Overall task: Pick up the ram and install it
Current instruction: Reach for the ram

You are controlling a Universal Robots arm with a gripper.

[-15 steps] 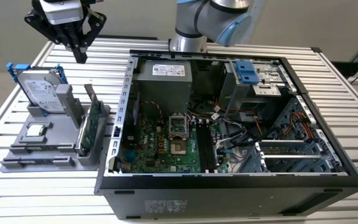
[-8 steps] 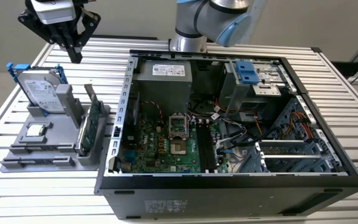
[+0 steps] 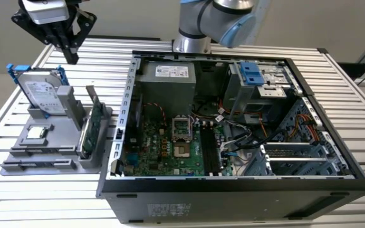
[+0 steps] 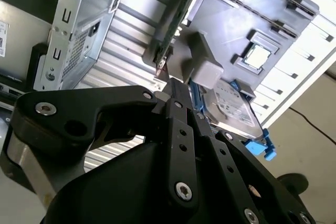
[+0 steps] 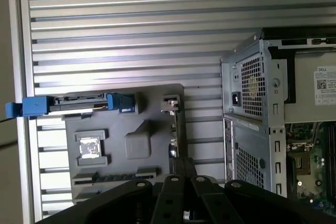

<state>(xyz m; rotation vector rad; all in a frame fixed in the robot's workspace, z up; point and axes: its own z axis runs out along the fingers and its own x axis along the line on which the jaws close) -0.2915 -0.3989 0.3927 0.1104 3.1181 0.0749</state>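
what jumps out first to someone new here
The open black computer case lying on the slatted metal table, its green motherboard bare, sits centre-right in the exterior view. On that view's left a grey holder props up a silver hard drive in a blue frame, with the black pincer hanging over the holder.

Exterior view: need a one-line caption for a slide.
Gripper, jaws shut, hovers above the grey parts fixture holding the hard drive, beside the open computer case.

- We see the ram [image 3: 87, 137] as a slim green stick with dark chips.
- It stands on its long edge in a gray holder [image 3: 19, 166], beside the open computer case [image 3: 233, 185], not yet installed.
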